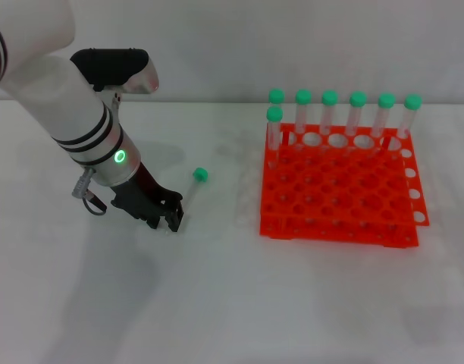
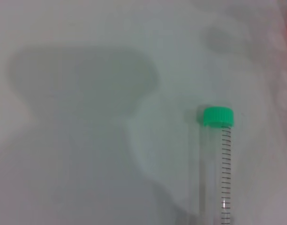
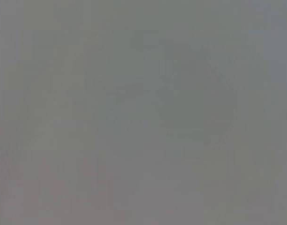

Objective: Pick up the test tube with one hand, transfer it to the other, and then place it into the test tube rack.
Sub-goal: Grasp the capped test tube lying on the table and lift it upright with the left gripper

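Note:
A test tube [image 1: 192,188] with a green cap lies flat on the white table, left of the orange test tube rack [image 1: 338,205]. Its cap points toward the back. In the left wrist view the test tube [image 2: 217,159] runs off the frame edge, cap away from the camera. My left gripper [image 1: 165,220], black and unlabelled, is low over the table at the tube's tapered end. Its fingers stand apart and I cannot tell if they touch the tube. The right gripper is out of view; its wrist view is blank grey.
Several more green-capped tubes [image 1: 329,114] stand upright in the rack's back row, and one stands at the left just in front of them. The rack's other holes are empty. The white table [image 1: 217,303] stretches in front of the rack and gripper.

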